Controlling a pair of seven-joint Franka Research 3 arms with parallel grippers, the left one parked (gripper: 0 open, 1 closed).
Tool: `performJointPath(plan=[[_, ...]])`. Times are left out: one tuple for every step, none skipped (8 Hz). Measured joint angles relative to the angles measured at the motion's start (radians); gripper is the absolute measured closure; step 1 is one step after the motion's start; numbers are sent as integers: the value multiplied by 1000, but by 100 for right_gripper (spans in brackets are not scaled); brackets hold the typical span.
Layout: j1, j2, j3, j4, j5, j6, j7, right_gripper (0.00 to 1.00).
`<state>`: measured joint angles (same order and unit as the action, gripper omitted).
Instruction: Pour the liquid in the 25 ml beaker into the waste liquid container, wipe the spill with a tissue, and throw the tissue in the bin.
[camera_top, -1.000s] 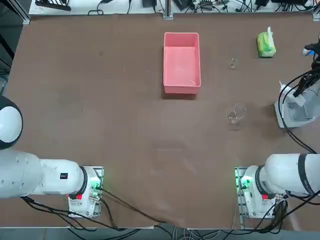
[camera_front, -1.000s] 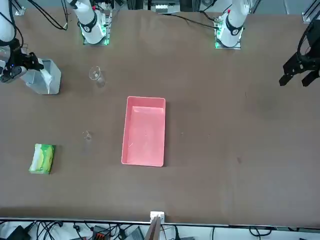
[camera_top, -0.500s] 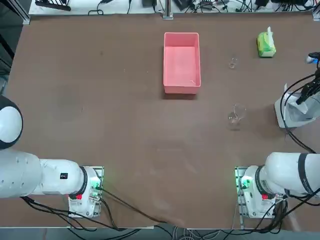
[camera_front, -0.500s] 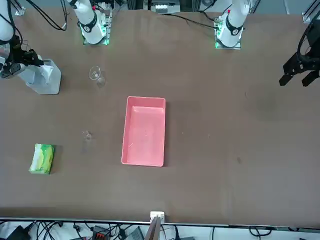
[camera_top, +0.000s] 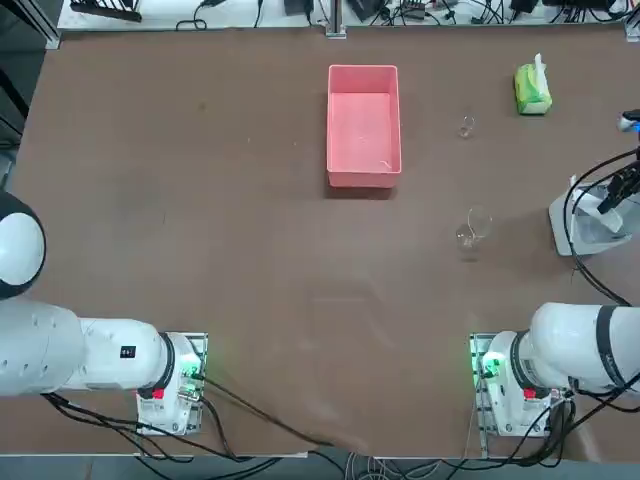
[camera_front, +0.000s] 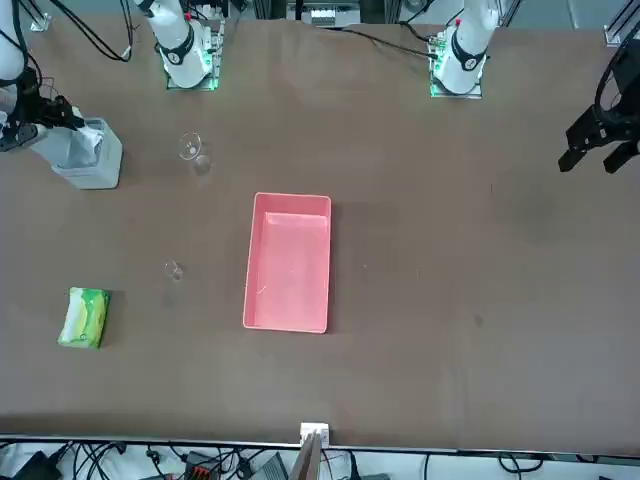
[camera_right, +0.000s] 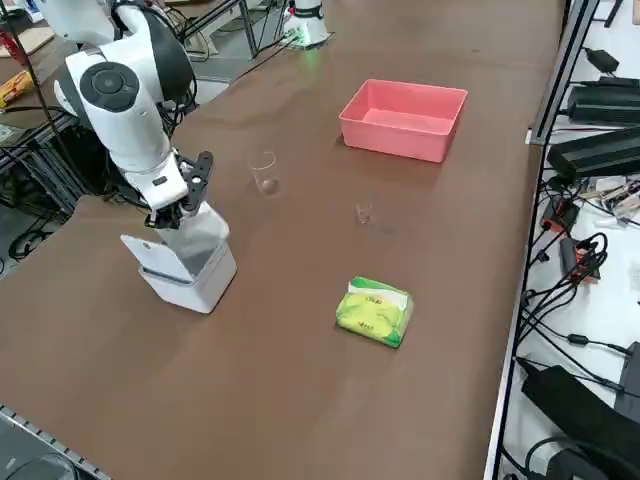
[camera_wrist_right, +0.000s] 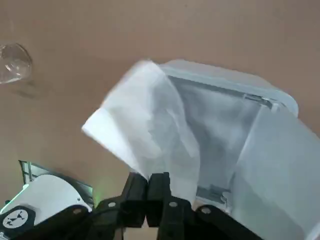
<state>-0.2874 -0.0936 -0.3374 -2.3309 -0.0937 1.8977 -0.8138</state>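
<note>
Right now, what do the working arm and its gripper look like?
The right arm is glossy white with rounded joints and a dark round cap on one of them. Black cables loop alongside it. Its base glows green with a red spot. The right gripper is black, with two thick, angled fingers.

Glossy white arm, black pincer, black cables
</note>
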Motion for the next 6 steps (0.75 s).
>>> performJointPath(plan=[[-11, 7, 0, 0, -2, 6, 0, 96], [-17, 15, -1, 0, -3, 14, 0, 94], [-23, 21, -1, 0, -3, 20, 0, 90], [-27, 23, -1, 0, -3, 22, 0, 85], [-28, 23, -1, 0, -3, 23, 0, 69], [-28, 23, -1, 0, -3, 26, 0, 48]])
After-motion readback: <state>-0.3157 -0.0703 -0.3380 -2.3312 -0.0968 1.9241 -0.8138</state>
